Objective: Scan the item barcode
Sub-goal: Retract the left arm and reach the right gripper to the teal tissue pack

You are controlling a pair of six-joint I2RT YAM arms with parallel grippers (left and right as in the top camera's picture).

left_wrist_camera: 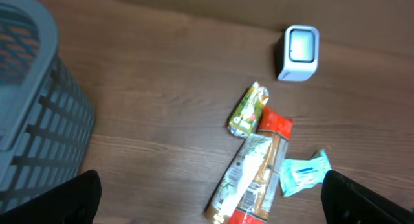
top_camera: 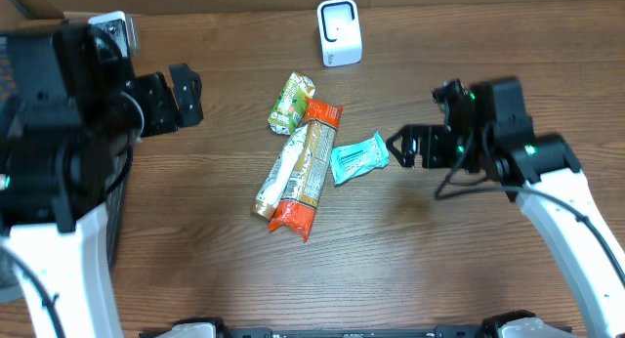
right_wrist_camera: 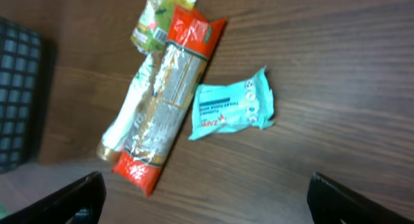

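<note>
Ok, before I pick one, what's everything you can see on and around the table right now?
barcode scanner: 1, white, far side of the table, centre
green snack packet: 1, green, in front of the scanner, far end of the pile
long packet: 1, red ends with a clear middle, table centre, lying diagonally
slim packet: 1, white and tan, against the long packet's left side
teal packet: 1, teal, just right of the long packet
basket: 1, grey, slatted, table's left edge
table: 1, brown wood
left gripper: 1, black, open, empty, left of the pile
right gripper: 1, black, open, empty, right of the teal packet
</note>
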